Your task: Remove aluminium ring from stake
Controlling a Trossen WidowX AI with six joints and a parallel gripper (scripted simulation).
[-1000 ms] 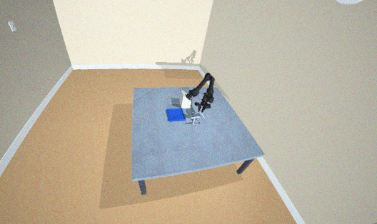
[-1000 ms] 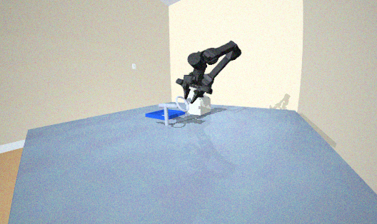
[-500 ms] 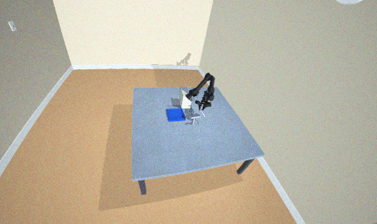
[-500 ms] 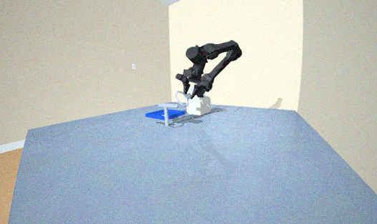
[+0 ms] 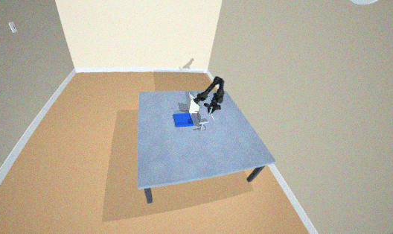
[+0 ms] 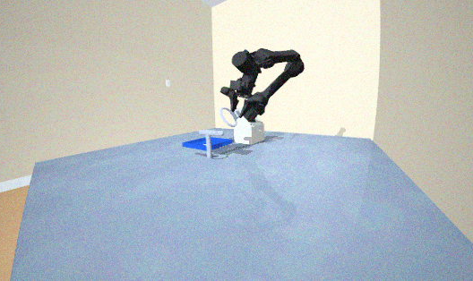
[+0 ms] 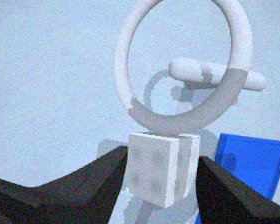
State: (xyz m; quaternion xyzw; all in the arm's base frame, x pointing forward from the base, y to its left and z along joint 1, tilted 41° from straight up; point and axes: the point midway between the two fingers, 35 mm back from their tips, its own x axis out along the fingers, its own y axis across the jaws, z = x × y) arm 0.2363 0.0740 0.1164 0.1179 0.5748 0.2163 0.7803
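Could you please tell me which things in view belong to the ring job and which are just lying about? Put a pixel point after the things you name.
For the job:
- ring (image 5: 213, 118) (image 6: 222, 115) (image 7: 122, 60), held by its tab (image 7: 151, 167)
- claw (image 5: 211, 112) (image 6: 237, 114) (image 7: 163, 159)
- stake (image 5: 203, 122) (image 6: 209, 149) (image 7: 186, 69)
- blue tray (image 5: 180, 120) (image 6: 193, 144) (image 7: 256, 165)

Only surroundings, nothing loose that I can see:
- white block (image 5: 193, 106) (image 6: 253, 134) at the arm's foot
- small wall plate (image 5: 13, 27) (image 6: 167, 83)

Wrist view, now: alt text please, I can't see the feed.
Pale ring held by its blocky tab between the gripper's dark fingers. Beyond it, the stake's cross-bar shows partly through the ring's opening; the blue tray is at lower right.
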